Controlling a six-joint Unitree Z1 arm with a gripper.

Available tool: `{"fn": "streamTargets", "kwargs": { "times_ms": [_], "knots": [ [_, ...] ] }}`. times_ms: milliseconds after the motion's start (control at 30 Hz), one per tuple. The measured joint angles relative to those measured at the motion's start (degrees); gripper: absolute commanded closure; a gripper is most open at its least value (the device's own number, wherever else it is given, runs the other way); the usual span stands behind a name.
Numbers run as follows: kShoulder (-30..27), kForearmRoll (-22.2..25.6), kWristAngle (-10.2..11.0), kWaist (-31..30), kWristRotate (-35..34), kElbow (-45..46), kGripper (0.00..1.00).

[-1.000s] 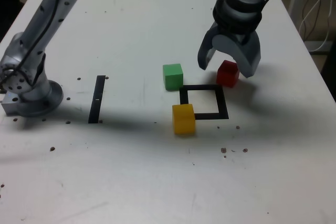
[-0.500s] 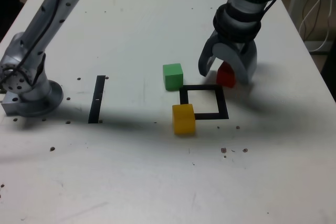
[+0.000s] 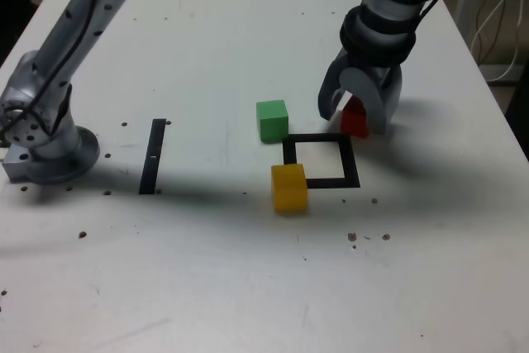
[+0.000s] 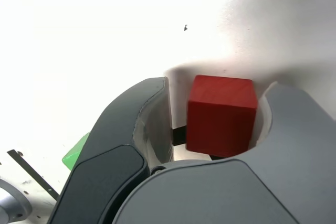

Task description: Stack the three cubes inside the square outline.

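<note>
On the exterior view's left my base stands on the white table, and my arm goes up from it and out of the picture. A little to the right of the base lies a straight black strip of tape. Going further right, near the middle of the table, I see the green cube, and below it, nearer to the camera, the yellow cube. The yellow cube touches the lower left corner of the square outline, and it seems to cover a small part of the tape there; the green cube is just beside the upper left corner, outside the frame. The white middle of the outline has no cube in it. At the upper right corner of the outline, just outside it, is the red cube, and my gripper is lowered over it, pointing down to the table. In the wrist view the red cube sits between my two fingers: one finger seems to be against its side, and the other finger is very near but a narrow gap shows there. So my jaws are nearly together around the red cube, but I cannot tell if they already clamp it. The red cube appears to rest on the table.
</note>
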Motion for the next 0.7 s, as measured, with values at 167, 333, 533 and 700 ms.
{"fn": "streamTargets", "kwargs": {
  "times_ms": [167, 333, 533, 700],
  "knots": [
    [1.04, 0.33, -1.23, 0.00, 0.67, -0.63, 0.69],
    [1.13, 0.37, -1.63, 0.00, 0.83, -1.45, 0.78],
    [1.09, 0.83, -1.64, 0.00, 0.83, -1.38, 0.78],
    [-1.86, 2.78, -1.49, -0.15, -1.89, -0.64, 0.78]
  ]
}}
